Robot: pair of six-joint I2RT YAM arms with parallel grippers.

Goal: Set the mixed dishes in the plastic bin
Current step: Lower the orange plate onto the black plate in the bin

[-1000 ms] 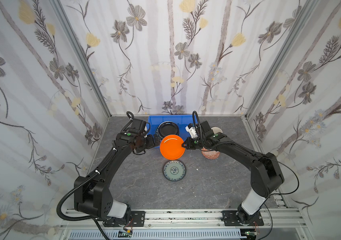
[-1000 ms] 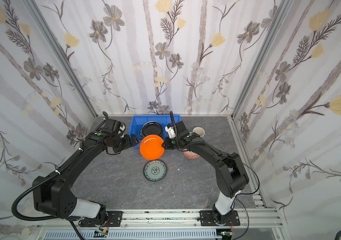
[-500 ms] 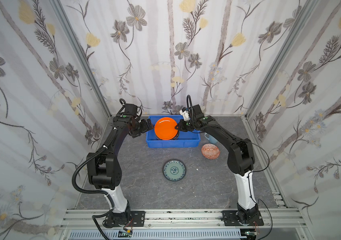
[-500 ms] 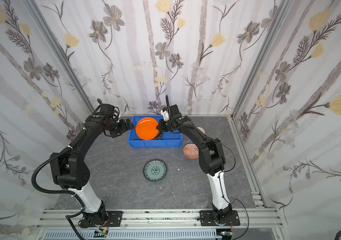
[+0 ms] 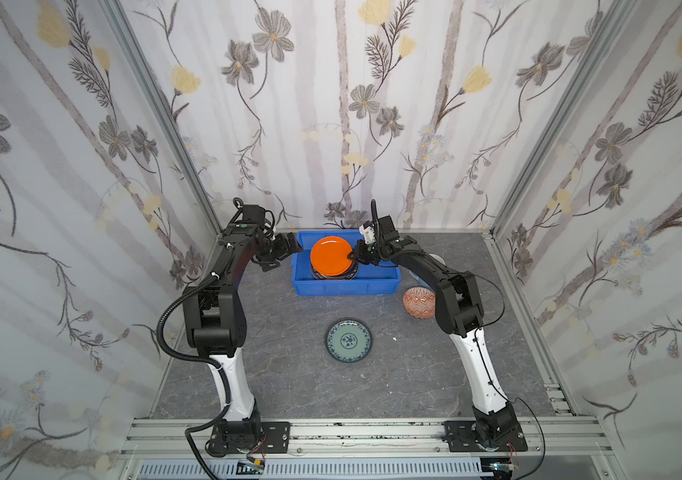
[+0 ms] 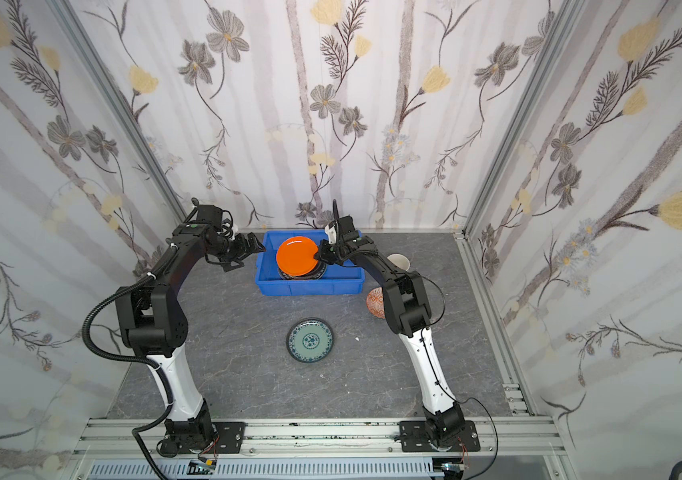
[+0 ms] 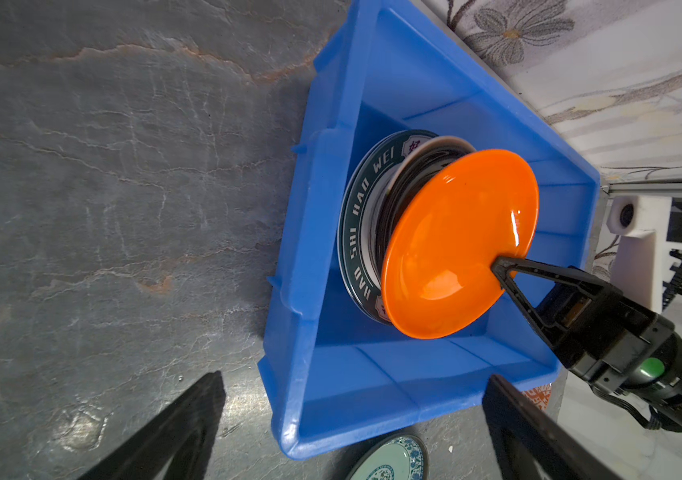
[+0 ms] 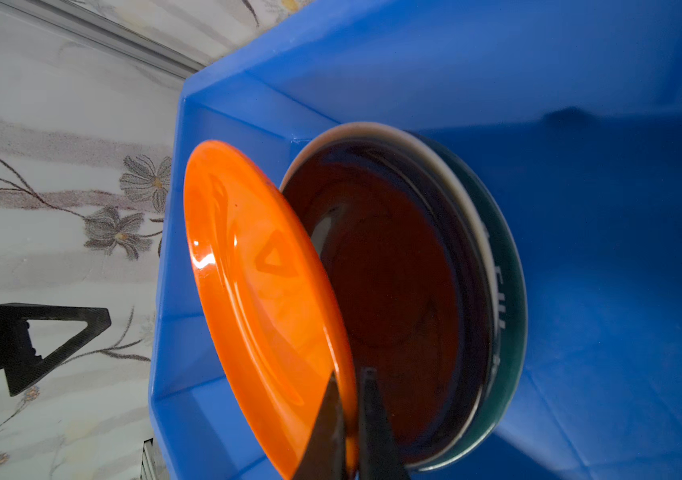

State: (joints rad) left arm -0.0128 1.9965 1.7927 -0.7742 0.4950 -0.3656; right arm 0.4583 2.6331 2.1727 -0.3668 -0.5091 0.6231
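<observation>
**A:** So, where does the right gripper (image 7: 499, 266) stand?

**B:** Clenched on the edge of the glossy round orange plate (image 7: 455, 245), one finger over the face and one under, biting only the lip. The right wrist view shows the same narrow pinch.

**A:** And the plate itself?

**B:** It hangs tilted inside the shallow bright blue plastic bin (image 5: 343, 289), over a stack of plates (image 7: 362, 216) in the bin's left half. The stack has a dark glossy one on top, a cream rim below it and a dark green lettered one at the bottom. Whether the orange plate's low edge touches the stack I cannot tell.

**A:** How will it handle?

**B:** Stiff, and light enough for a single rim pinch, I judge. But the surface looks slick, and a grip at one point lets it swing. It likely chips if dropped on the others. Lower it flat, then let go.

**A:** The left gripper (image 5: 283, 254)?

**B:** Spread wide and empty, just outside the bin's left wall.

**A:** What lies outside the bin?

**B:** A round teal patterned plate (image 5: 349, 340) sits on the grey table (image 5: 289, 374), well in front of the bin. A small orange-patterned bowl (image 5: 418, 302) is by the bin's right front corner, and a pale mug (image 6: 398, 262) is half hidden behind the right arm. Each wants a rim hold too. The teal plate lies flat, so its lip looks hard to get under.
</observation>
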